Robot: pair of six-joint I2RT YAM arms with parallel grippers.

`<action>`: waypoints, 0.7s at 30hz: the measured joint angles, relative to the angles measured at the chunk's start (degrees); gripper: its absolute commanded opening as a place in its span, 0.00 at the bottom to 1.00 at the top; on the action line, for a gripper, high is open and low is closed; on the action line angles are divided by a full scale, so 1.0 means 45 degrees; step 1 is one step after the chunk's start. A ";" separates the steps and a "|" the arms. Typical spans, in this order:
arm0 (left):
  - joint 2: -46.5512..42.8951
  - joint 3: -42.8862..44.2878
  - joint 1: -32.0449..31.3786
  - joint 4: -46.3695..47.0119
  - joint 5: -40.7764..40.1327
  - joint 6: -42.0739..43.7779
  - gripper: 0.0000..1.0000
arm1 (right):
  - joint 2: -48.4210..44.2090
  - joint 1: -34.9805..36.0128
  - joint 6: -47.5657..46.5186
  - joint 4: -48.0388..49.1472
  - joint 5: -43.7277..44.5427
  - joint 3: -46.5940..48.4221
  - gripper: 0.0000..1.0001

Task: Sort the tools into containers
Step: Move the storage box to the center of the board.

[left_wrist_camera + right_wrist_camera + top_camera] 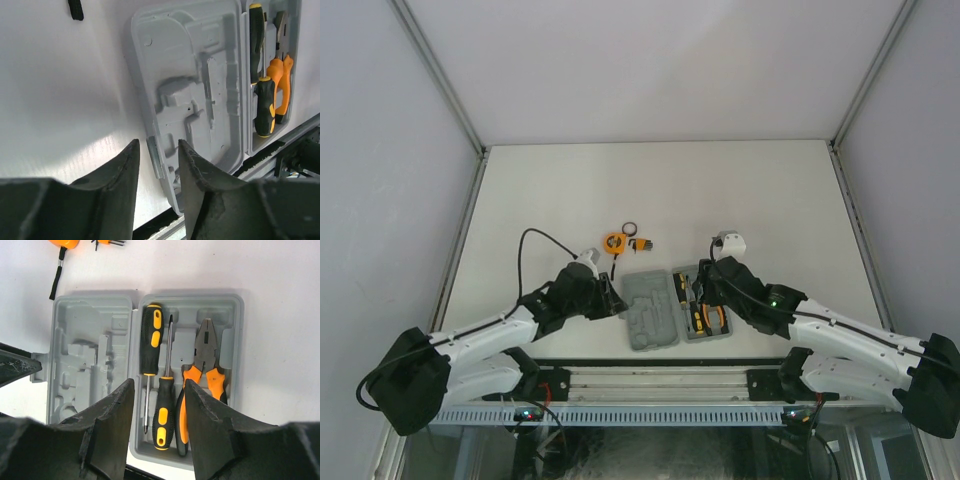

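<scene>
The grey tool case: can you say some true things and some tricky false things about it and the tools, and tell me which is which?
1. Both screwdrivers lie in the right half of the grey case. True.
2. The pliers lie out on the table. False: they sit in the case, right beside the screwdrivers.
3. The other half of the case holds no tools. True.
4. The tape measure is packed in the case. False: it lies on the table beyond the case, near the hex key set.
</scene>
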 measured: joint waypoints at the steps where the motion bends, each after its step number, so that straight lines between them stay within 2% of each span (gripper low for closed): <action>1: 0.0097 -0.0005 -0.0058 0.0005 0.0010 -0.0049 0.33 | 0.0000 0.0000 0.0005 0.0000 0.0000 0.0000 0.44; 5: 0.0180 -0.0015 -0.0092 0.0053 -0.0005 -0.0165 0.19 | 0.0000 -0.0005 0.0073 0.0000 0.0005 0.0005 0.44; 12: 0.0146 -0.0015 -0.0092 0.0029 -0.0194 -0.0204 0.02 | 0.0000 -0.0010 0.0209 0.0000 0.0000 0.0005 0.44; 21: 0.0092 0.0029 -0.0092 -0.0068 -0.0563 -0.0185 0.00 | 0.0000 -0.0010 0.0330 -0.0005 -0.0005 0.0005 0.44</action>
